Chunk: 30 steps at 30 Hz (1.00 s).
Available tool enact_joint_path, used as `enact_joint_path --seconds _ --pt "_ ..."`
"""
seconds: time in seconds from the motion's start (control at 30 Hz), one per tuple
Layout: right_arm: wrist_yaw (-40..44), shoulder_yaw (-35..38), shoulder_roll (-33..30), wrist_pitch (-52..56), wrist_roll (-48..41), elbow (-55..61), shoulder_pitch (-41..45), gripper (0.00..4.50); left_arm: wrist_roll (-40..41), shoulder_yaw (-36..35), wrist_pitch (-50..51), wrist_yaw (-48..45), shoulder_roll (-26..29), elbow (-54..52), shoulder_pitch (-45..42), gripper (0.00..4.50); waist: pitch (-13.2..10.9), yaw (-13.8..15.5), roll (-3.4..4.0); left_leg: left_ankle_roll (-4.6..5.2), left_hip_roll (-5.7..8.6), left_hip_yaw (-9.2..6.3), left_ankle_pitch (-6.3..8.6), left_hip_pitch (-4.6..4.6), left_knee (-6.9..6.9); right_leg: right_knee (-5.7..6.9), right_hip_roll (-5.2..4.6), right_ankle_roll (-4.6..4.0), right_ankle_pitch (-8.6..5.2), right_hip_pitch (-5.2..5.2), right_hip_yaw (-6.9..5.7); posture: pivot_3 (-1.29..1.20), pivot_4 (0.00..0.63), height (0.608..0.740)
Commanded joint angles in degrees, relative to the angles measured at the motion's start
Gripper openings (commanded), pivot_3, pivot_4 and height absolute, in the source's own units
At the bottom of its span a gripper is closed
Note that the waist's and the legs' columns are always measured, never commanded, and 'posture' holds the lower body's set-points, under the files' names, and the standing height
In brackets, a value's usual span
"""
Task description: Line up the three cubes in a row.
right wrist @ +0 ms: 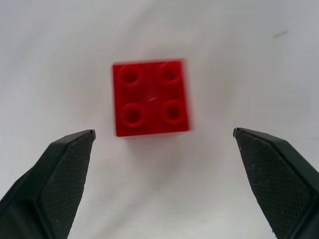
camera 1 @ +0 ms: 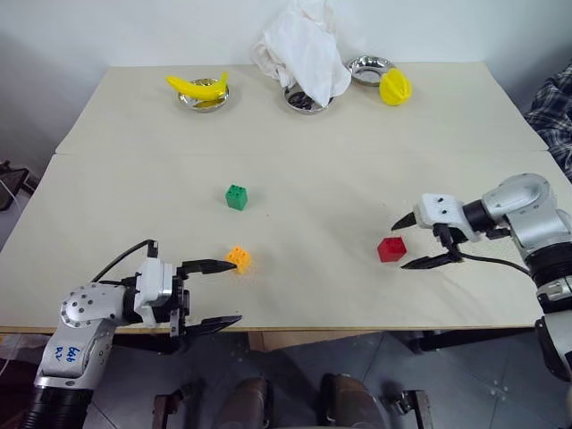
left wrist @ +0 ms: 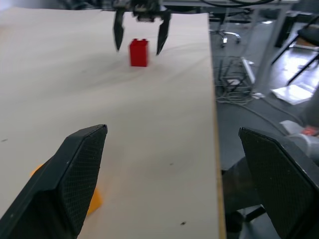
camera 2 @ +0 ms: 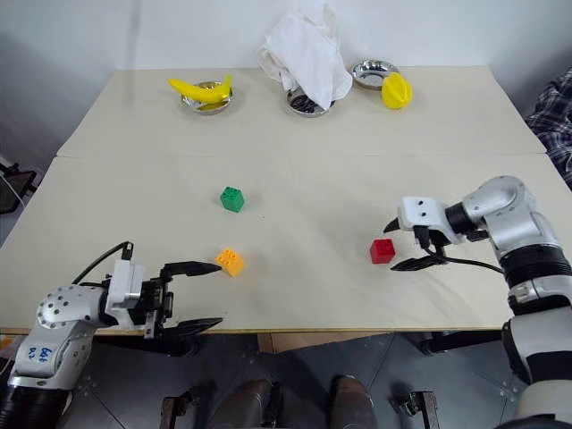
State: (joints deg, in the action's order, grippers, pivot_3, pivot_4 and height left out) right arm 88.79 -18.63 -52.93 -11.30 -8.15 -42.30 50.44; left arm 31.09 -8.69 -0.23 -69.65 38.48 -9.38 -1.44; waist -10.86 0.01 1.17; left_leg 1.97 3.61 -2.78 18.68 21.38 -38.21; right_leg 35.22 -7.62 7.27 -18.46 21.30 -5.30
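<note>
On a beige table [camera 1: 357,286], the right gripper [camera 1: 405,241] hangs with its fingers spread wide, released, just beside the red cube [camera 1: 391,248], which sits free on the tabletop between the fingertips. The left gripper [camera 1: 218,293] is also splayed open and holds nothing, one finger close to the orange cube [camera 1: 238,259] near the front edge. The green cube [camera 1: 236,197] stands apart, farther back. A banana [camera 1: 197,88], steel bowls and a white bag line the far side
</note>
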Motion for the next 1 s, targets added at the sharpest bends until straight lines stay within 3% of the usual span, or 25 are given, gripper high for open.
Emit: enact_joint_path --seconds 0.03,0.27,0.5,0.63,0.8,1.0 --pt "3.71 5.98 -6.39 -0.24 -12.81 5.32 -5.43 4.47 1.17 -5.82 -0.32 1.00 1.47 1.29 3.50 4.50 0.00 0.12 0.00 0.00 0.00 0.01 0.00 0.00 0.01 -0.01 -0.01 0.00 0.00 0.00 0.01 0.00 0.150 0.740" --pt "3.71 25.52 -10.11 4.03 -31.56 16.74 -27.59 4.47 1.52 -16.99 -0.16 5.51 2.36 9.95 7.86 4.50 -0.02 0.16 -0.04 -0.01 -0.13 0.07 0.02 0.00 0.01 -0.09 0.03 0.00 0.00 -0.07 -0.02 0.00 0.150 0.740" --pt "-0.39 37.01 -7.29 8.58 -34.16 27.74 -43.04 4.47 -0.62 -20.81 -3.72 2.97 3.46 20.41 10.71 4.50 -0.02 0.22 -0.06 -0.02 -0.14 0.15 0.05 -0.19 -0.02 -0.25 0.00 0.00 0.00 -0.19 0.10 0.00 0.150 0.740" --pt "-3.08 39.40 -4.57 9.93 -33.52 30.88 -44.11 4.47 -0.52 -21.72 -4.99 2.63 3.66 23.76 10.27 4.50 0.00 0.13 -0.08 -0.04 -0.16 0.23 0.06 -0.18 0.00 -0.23 0.01 -0.01 0.00 -0.10 0.20 0.00 0.150 0.740" --pt "-4.26 39.72 -1.79 9.06 -31.27 30.27 -42.76 4.47 1.43 -20.57 -2.42 3.56 3.10 18.84 8.04 4.50 0.01 0.66 -0.12 -0.04 -0.15 0.22 0.05 -0.18 -0.01 -0.21 -0.02 -0.01 0.00 -0.09 0.25 0.00 0.150 0.740" --pt "-6.64 39.56 0.86 9.64 -29.70 31.63 -41.77 4.47 3.24 -15.59 12.81 17.23 1.37 4.83 1.48 4.50 0.01 1.50 -0.13 -0.03 -0.13 0.21 0.05 -0.16 -0.06 -0.16 -0.02 -0.01 0.01 -0.08 0.32 0.00 0.150 0.740"
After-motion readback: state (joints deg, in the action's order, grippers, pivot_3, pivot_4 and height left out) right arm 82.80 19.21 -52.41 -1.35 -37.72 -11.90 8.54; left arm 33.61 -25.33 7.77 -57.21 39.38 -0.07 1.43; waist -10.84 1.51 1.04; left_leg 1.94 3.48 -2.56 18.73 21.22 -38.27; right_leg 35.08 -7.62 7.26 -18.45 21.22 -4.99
